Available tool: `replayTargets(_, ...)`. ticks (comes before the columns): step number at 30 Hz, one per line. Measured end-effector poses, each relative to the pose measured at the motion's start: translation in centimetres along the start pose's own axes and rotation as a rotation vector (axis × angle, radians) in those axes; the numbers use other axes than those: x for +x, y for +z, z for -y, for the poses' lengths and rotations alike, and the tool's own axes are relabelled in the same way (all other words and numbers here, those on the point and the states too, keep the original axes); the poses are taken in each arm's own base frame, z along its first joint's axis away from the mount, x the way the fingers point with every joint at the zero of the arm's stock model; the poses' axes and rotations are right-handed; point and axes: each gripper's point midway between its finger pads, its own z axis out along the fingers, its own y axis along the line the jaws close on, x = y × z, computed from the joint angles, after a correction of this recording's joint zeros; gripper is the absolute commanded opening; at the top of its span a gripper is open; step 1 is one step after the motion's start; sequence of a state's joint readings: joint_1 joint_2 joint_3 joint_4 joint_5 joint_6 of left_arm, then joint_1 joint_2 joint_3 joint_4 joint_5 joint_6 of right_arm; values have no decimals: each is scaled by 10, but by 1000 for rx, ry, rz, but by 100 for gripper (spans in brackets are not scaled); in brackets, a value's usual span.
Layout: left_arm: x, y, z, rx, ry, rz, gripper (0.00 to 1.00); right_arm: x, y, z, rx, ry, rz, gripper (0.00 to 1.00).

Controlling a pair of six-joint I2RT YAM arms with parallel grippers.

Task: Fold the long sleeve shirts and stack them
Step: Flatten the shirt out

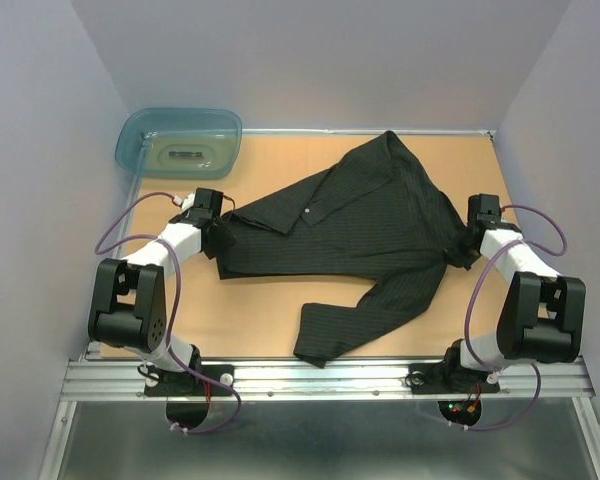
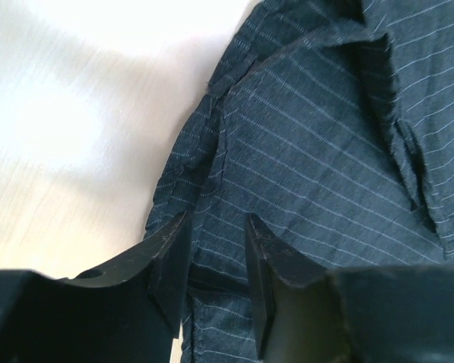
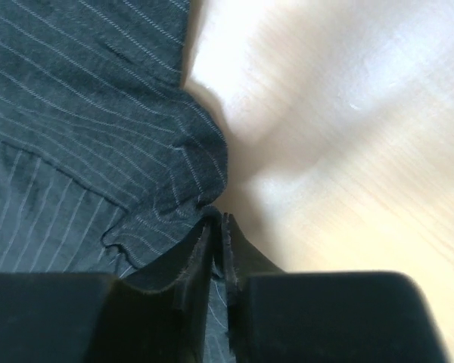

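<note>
Garment: the shirt [image 1: 360, 215] lies opened out across the middle of the worktop [image 1: 250, 310], body rumpled, one sleeve [image 1: 365, 320] trailing to the near edge.
Why it lies so: in my judgement the cloth is being spread flat for a first fold; no fold is made yet, and no stack exists.
Left claw [image 1: 213, 222]: low at the left border of the shirt, a good place to tug that side outward.
Left claw, opening: in the left wrist view the left claw [image 2: 216, 223] has its jaws partly spread. Striped cloth [image 2: 325, 151] lies between and under them, but I see gaps beside it, so it does not look squeezed.
Right claw [image 1: 472, 240]: low at the opposite, right border, so the two arms face each other across the garment.
Right claw, opening: in the right wrist view the right claw [image 3: 219, 219] has its jaws almost pressed together, only a thin slit. A bunched hem [image 3: 189, 174] runs up to the tips and seems pinched there.
Tub [image 1: 130, 150]: teal plastic, at the far left corner, well apart from the shirt.
</note>
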State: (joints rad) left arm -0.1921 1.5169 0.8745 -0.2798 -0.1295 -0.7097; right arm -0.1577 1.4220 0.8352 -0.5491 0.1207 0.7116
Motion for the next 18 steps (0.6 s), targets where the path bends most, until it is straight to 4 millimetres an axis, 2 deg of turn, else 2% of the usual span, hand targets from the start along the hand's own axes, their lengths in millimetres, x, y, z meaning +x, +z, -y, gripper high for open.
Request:
replayTargets(4, -7, -5, 1, 3, 2, 27, 65, -3, 3, 5, 28, -7, 14, 35)
replayTargets(5, -10, -9, 1, 4, 1, 38, 68, -4, 2, 5, 32, -13, 18, 45)
replayTargets(6, -13, -14, 0, 7, -1, 53, 72, -6, 2, 5, 33, -20, 24, 51)
replayTargets(11, -35, -56, 6, 81, -20, 155, 80, -22, -14, -7, -24, -63, 80, 79)
replayTargets(13, -42, -79, 7, 125, -33, 204, 80, -28, -28, -11, -66, -78, 113, 81)
replayTargets(15, -41, -91, 4, 154, -40, 225, 80, -34, -47, -18, -127, -85, 158, 82)
replayTargets(18, -25, -100, -3, 189, -38, 209, 80, -27, -65, -22, -210, -92, 171, 82)
